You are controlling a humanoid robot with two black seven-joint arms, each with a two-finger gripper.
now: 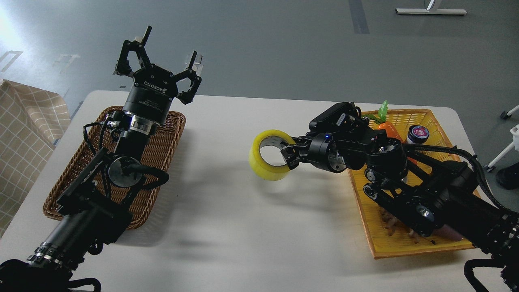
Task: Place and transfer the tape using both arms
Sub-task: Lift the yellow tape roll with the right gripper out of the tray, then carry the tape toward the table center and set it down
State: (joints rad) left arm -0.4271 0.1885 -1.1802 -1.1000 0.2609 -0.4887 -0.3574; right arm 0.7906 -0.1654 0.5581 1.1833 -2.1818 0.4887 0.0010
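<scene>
The tape (pixel 268 156) is a yellow translucent roll with a grey-white inner core. My right gripper (pixel 288 153) is shut on its right side and holds it above the middle of the white table (pixel 227 211), its hole facing me. My left gripper (pixel 162 52) is open and empty, its fingers spread wide, raised above the far end of the brown wicker basket (pixel 162 142) at the left. The two grippers are well apart.
A yellow tray (pixel 405 247) at the right lies under my right arm and holds a toy carrot (pixel 390 129), a small jar with a pink label on its dark lid (pixel 418 133) and some brownish bits. A checked cloth (pixel 24 134) hangs left of the table.
</scene>
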